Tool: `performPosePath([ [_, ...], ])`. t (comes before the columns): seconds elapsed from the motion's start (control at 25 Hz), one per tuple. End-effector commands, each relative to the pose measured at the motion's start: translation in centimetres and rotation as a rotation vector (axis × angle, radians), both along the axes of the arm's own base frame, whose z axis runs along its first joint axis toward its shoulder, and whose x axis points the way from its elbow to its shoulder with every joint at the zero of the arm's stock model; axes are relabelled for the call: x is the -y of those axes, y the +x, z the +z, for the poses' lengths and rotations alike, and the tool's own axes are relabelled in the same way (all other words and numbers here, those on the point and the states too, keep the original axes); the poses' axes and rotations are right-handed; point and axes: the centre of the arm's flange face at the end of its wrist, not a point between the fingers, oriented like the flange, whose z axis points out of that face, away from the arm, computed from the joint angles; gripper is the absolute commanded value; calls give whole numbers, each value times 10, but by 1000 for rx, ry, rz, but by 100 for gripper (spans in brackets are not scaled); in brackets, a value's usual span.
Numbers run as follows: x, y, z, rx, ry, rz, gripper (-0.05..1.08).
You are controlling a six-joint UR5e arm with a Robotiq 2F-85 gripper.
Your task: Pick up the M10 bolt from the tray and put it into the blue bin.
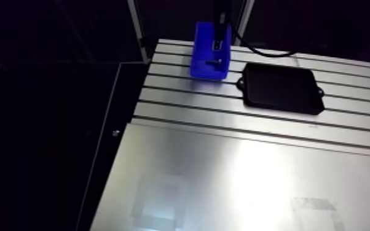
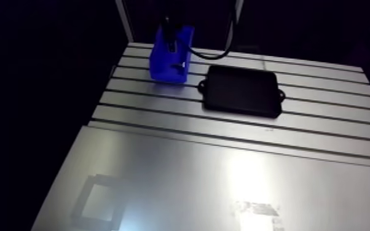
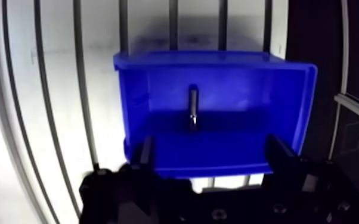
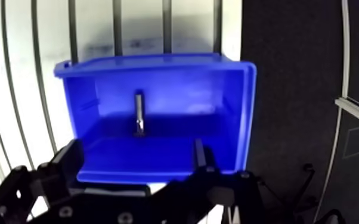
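The black two-finger Robotiq gripper (image 3: 210,149) hung released, its dark fingers (image 3: 145,156) spread wide with nothing pinched between them, and it held no part. Directly under and just ahead of the fingers sat the open-topped blue plastic bin (image 3: 158,89), its near wall crossing the gap between the fingertips in the wrist view. Inside the bin, ahead of the gripper and roughly on its centre line, was the dark steel M10 bolt (image 3: 192,107) – a short cylinder seen lengthwise against the blue floor, clear of both fingers; it lay on the bin's floor. The bin rested on the slotted aluminium table (image 1: 224,178). Farther off, to one side of the gripper and near the bin but not touching it, lay the flat black rectangular tray (image 1: 281,88) – seen only in the arm view.
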Motion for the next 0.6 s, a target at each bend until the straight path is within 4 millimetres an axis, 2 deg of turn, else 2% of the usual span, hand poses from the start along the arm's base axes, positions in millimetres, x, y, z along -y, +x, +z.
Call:
performPosePath([
  [0.04,-1,20,72,2,3,-37,1],
  [0.2,-7,38,134,-40,-8,-145,2],
  [0.32,-9,56,172,-60,-13,-256,2],
  [0.4,-9,70,192,-46,-12,-366,2],
  [0.6,-17,95,224,-43,-16,-695,2],
])
